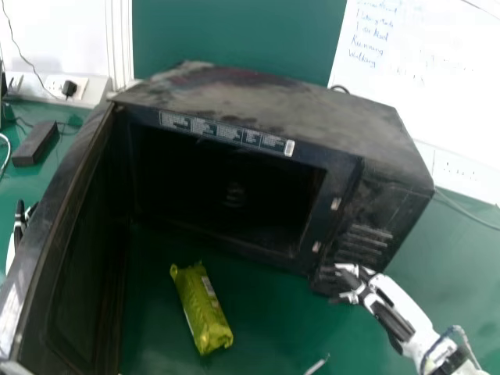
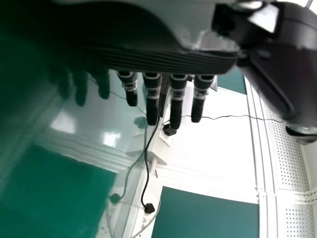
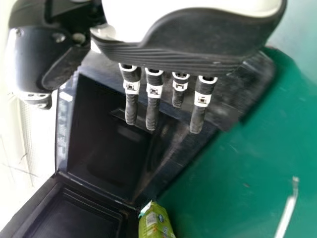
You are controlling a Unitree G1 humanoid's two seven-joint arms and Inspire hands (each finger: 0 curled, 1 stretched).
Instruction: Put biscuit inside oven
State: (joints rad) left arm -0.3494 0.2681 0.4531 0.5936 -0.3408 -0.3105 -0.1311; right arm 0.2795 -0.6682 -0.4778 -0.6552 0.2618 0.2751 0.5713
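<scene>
The right robot hand (image 1: pixel 363 289) is hovering beside the front corner of a black oven (image 1: pixel 258 101), its straight fingers spreading slightly. To that hand's left, the yellow-green biscuit packet (image 1: pixel 201 308) is lying on the bench (image 1: pixel 262 320). The open door (image 1: pixel 82 281) is standing between the packet and the left robot hand (image 1: pixel 19 223), whose straight fingers are also spreading.

The whiteboard (image 1: pixel 445 117) bears handwritten "Running" and "Walking".
</scene>
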